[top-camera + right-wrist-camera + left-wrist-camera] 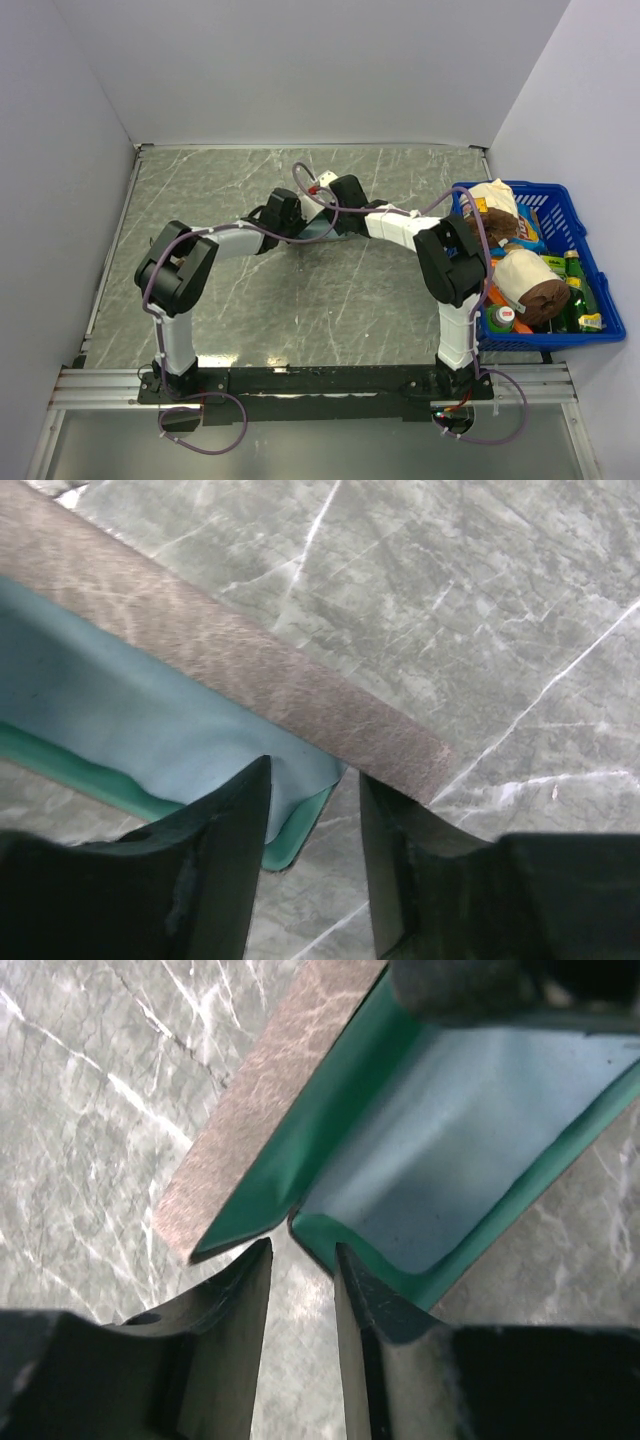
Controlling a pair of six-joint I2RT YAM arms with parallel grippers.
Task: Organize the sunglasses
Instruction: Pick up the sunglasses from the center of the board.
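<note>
Two ends of the open case [250, 1110] are covered: left gripper [303, 1260] and right gripper [315, 780], fingers apart, clamping nothing. I cannot see the sunglasses; perhaps under the cloth [450, 1130]. Next, I judge: close the case.

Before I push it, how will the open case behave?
The case probably slides easily: it lies flat on the smooth marble table. Its thin brown flap stands raised, so it may swing when pushed. The blue cloth inside could slip out.
</note>
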